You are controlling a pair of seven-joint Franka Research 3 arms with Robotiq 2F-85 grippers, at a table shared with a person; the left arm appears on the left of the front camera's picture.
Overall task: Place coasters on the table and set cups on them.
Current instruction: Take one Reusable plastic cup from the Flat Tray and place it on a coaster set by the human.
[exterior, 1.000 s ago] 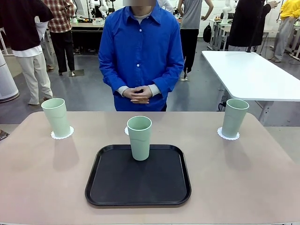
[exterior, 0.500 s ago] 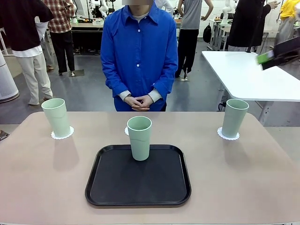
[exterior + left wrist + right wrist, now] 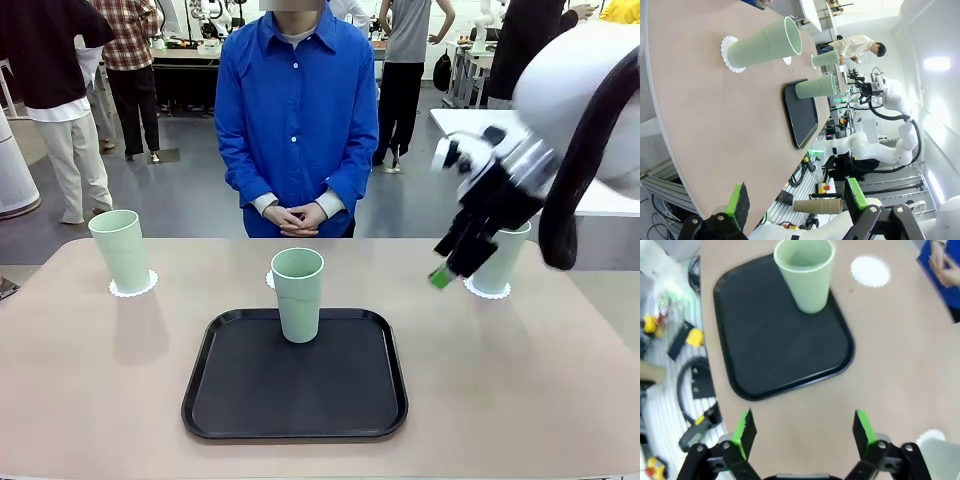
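On the beige-pink table [image 3: 90,380] stand three cups, all upright: tall, tapered, handleless tumblers in pale mint green. The left cup [image 3: 122,250] sits on a small white coaster [image 3: 133,288] with a scalloped, lacy edge, near the table's far left corner. The right cup [image 3: 510,262] sits on a coaster of its own [image 3: 487,291] toward the far right corner. In the front view it is partly hidden behind my right gripper [image 3: 440,277].

The middle cup [image 3: 298,295] stands inside the black tray [image 3: 300,400], close to the tray's far rim, and it is the one thing the tray carries. My right wrist camera looks down into this cup, and it is empty. The third coaster [image 3: 870,271] lies bare on the table just beyond the tray's far rim. That is the side toward the person, whose hands [image 3: 295,214] are clasped together at the far edge.

My right gripper hangs in the air to the right of the tray. Its jaws are spread wide, with only tabletop showing between the green pads [image 3: 863,426]. My left gripper [image 3: 796,200] is near the table's left end and looks along the tabletop. Its jaws are also wide apart and grip nothing.
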